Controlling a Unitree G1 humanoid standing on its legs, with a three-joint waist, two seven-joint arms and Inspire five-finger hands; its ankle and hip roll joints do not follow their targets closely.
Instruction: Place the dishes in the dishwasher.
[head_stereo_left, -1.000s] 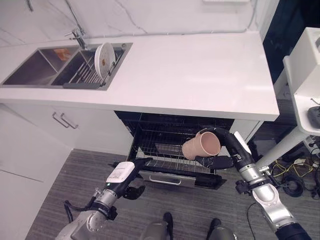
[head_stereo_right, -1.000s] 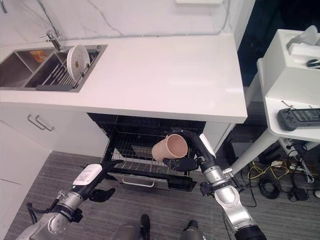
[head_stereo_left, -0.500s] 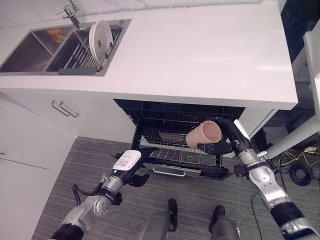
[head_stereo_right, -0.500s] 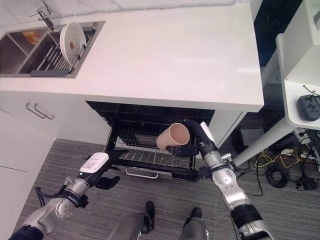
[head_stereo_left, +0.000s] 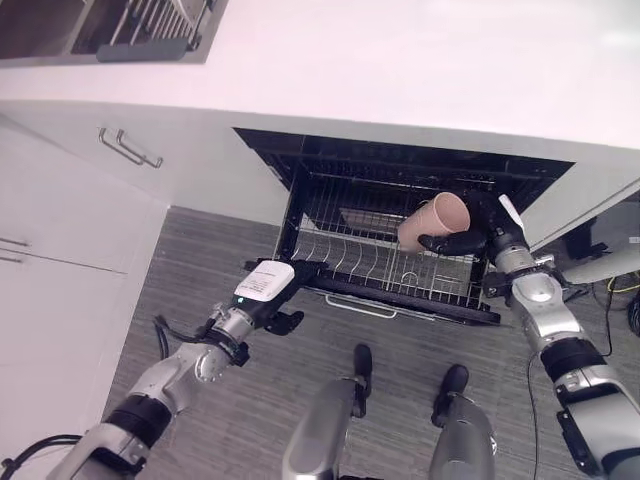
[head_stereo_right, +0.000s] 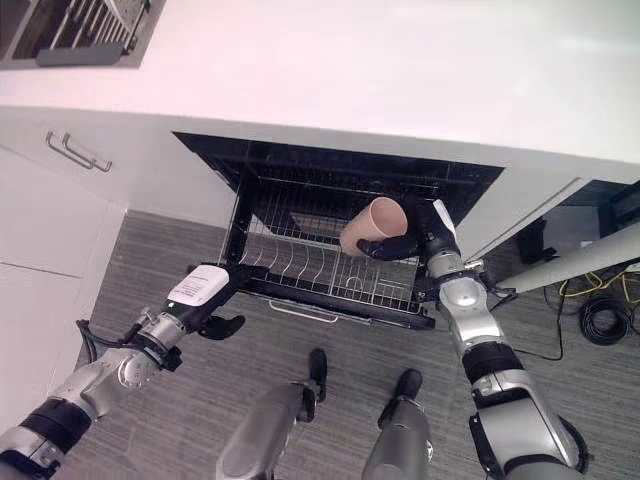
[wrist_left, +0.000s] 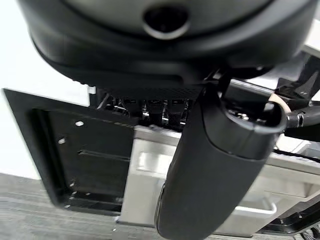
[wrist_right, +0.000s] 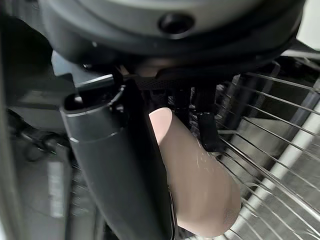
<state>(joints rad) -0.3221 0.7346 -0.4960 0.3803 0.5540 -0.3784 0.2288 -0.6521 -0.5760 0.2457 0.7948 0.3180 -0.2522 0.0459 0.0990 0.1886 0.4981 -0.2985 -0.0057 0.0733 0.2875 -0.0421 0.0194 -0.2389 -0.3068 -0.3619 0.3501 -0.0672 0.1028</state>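
Left eye view: right hand (head_stereo_left: 462, 242), fingers curled round the cup (head_stereo_left: 432, 220), holds it tilted at centre right, above the rack (head_stereo_left: 372, 262), mouth facing upper right. Left hand (head_stereo_left: 272, 300) hovers near the rack's lower-left corner; its fingers are spread open.

Silver-grey jointed arms, dark left hand (head_stereo_left: 283, 300) with white cover, dark right hand (head_stereo_left: 462, 240)

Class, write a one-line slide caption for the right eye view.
Right robot hand holds a beige plastic cup over the pulled-out wire dishwasher rack.
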